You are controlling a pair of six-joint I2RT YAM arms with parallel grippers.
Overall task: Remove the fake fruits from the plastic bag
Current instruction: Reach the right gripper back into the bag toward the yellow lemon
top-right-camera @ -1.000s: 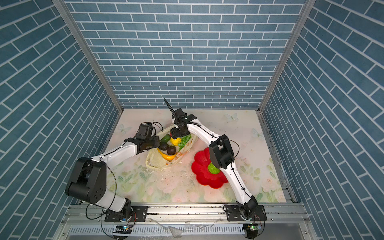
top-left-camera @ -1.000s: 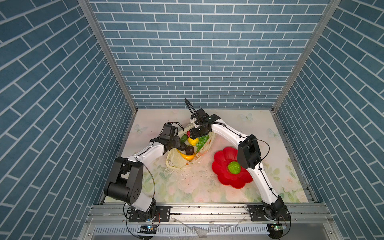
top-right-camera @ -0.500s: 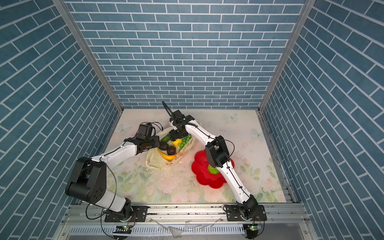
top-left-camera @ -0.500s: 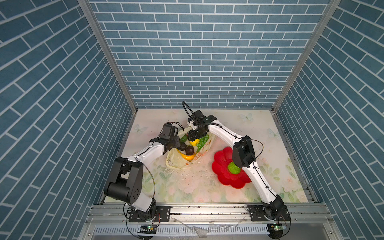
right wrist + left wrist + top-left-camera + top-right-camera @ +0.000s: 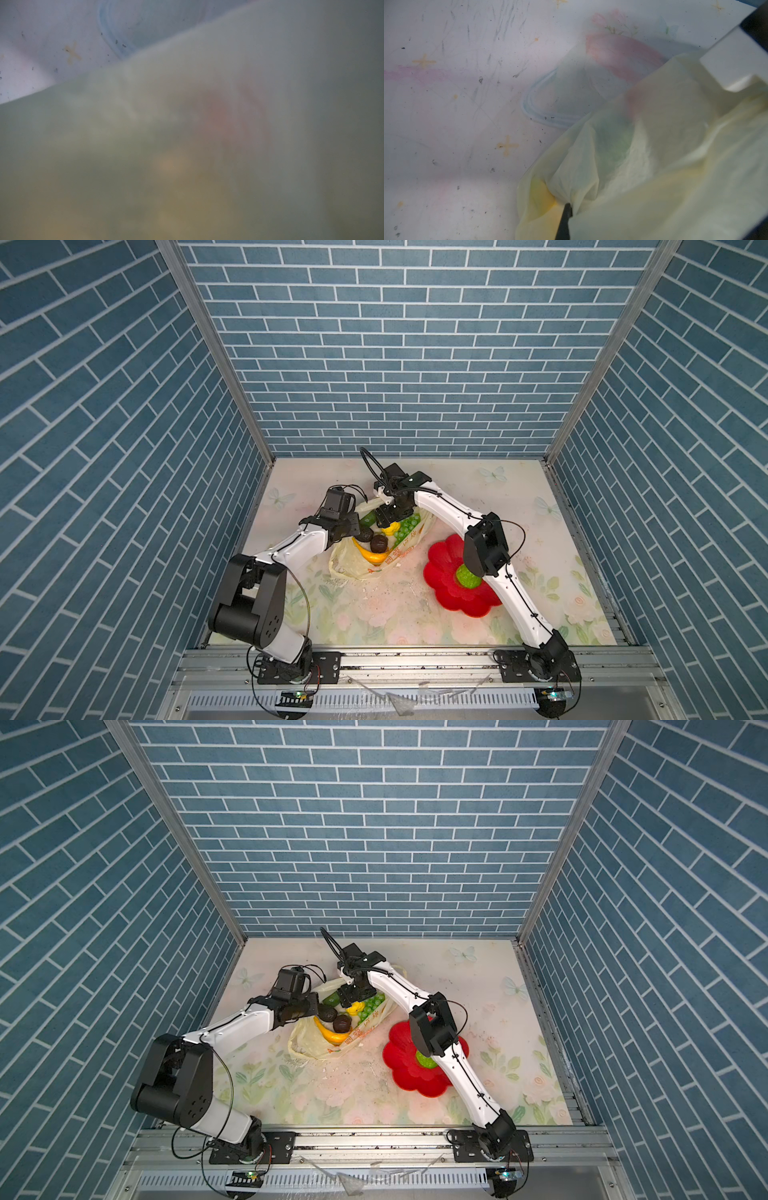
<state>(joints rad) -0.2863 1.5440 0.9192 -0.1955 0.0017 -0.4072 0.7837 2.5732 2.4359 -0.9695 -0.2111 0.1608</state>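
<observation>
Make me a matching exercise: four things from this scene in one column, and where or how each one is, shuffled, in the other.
1 banana
2 green round fruit
3 left tool
4 red plate

A on that plate
B shut on the plastic bag
C inside the bag
D on the table, partly hidden by the right arm

Pairs: 1-C, 2-A, 3-B, 4-D

No text readable (plastic bag [image 5: 351, 566] print blurs).
</observation>
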